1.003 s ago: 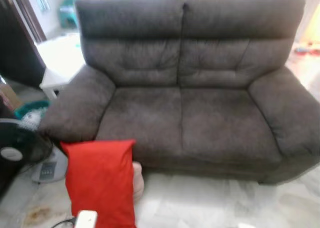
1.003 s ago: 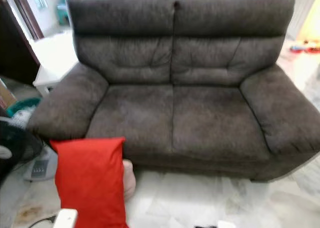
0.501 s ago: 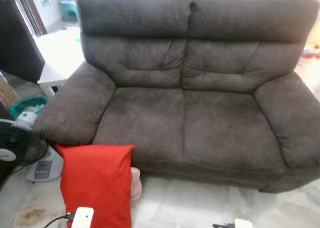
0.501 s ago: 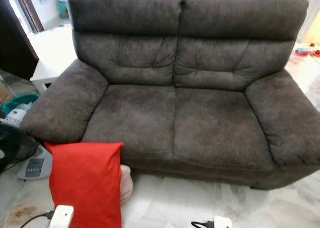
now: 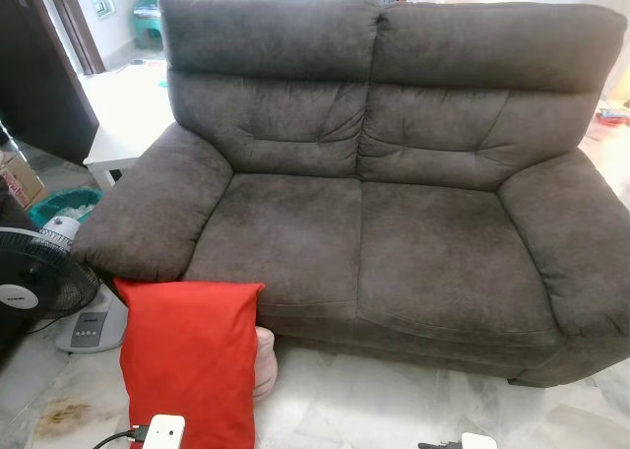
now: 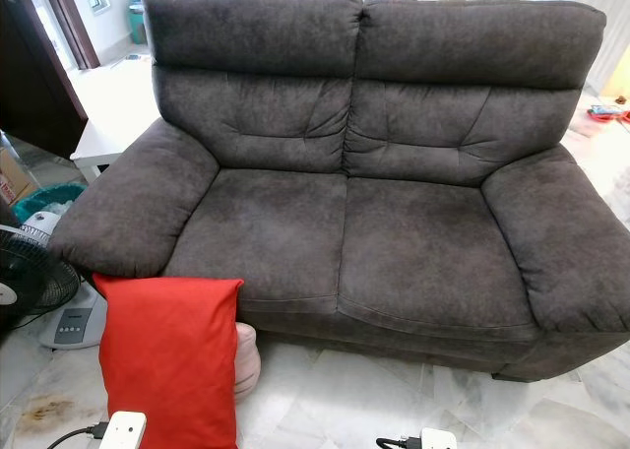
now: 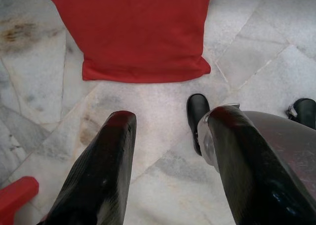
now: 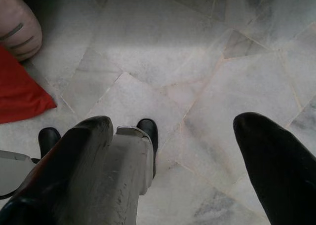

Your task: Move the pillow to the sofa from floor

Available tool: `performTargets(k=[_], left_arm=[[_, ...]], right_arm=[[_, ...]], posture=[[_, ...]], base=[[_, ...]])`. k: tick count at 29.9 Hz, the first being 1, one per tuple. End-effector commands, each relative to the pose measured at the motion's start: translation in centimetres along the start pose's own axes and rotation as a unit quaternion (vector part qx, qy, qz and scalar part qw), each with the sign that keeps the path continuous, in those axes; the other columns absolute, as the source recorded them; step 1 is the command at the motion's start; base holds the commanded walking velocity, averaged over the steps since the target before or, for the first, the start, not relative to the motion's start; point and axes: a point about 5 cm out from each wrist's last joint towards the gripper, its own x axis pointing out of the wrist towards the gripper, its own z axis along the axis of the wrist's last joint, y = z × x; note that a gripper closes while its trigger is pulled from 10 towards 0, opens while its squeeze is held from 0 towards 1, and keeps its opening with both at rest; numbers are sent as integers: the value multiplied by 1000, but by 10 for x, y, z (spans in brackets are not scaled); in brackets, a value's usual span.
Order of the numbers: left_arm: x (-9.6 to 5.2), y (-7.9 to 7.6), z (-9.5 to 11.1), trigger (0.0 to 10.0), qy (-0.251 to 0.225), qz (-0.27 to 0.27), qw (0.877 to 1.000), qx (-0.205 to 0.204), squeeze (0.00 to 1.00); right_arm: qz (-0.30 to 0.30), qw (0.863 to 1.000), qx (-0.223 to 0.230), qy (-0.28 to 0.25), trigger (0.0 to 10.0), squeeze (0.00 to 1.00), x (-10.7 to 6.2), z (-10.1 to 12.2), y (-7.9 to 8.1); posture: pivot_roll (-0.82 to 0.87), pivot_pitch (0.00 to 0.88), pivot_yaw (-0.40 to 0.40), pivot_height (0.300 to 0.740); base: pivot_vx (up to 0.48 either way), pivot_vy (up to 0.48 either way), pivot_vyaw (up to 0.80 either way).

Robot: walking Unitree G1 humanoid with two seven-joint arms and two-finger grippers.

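A red pillow (image 5: 192,360) stands upright on the marble floor, leaning against the front of the dark grey two-seat sofa (image 5: 384,242) below its left armrest. The sofa's seat cushions are bare. My left gripper (image 7: 170,117) hangs open above the floor, a short way from the red pillow's (image 7: 133,32) lower edge and touching nothing. My right gripper (image 8: 173,121) is open too, over bare tiles, with a corner of the pillow (image 8: 19,96) off to one side.
A pinkish soft object (image 5: 265,355) sits behind the pillow against the sofa base. A black floor fan (image 5: 34,287) on a grey base, a teal basket (image 5: 59,208) and a white low table (image 5: 123,124) stand to the sofa's left. Marble floor (image 6: 335,400) lies in front.
The whole picture has shifted and sharpened, so the camera moved. The pillow still leans in the same place against the sofa.
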Motion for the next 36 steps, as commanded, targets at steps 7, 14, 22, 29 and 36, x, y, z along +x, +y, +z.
performTargets(k=[7, 14, 22, 29, 36], left_arm=[[-1, 1, -5, 10000, 12, 0, 1000, 7, 0], [-1, 2, -6, 10000, 12, -1, 1000, 9, 0], [-1, 2, -6, 10000, 13, -1, 1000, 11, 0], [-1, 2, -6, 10000, 13, 0, 1000, 10, 0], [-1, 2, -5, 10000, 13, -1, 1000, 8, 0]], right_arm=[[-1, 1000, 2, 1, 10000, 0, 0, -2, 0], [-3, 1000, 4, 2, 10000, 0, -1, -3, 0], [-3, 1000, -6, 3, 10000, 0, -1, -3, 0], [-2, 1000, -5, 3, 10000, 0, -1, -3, 0], [-4, 1000, 7, 2, 10000, 0, -1, -3, 0]], posture=[[50, 0, -14, 740], [50, 0, -12, 740], [53, 0, -12, 740], [55, 0, -11, 740], [50, 0, -8, 740]], base=[[0, 0, 0], [0, 0, 0], [0, 0, 0], [0, 0, 0], [0, 0, 0]])
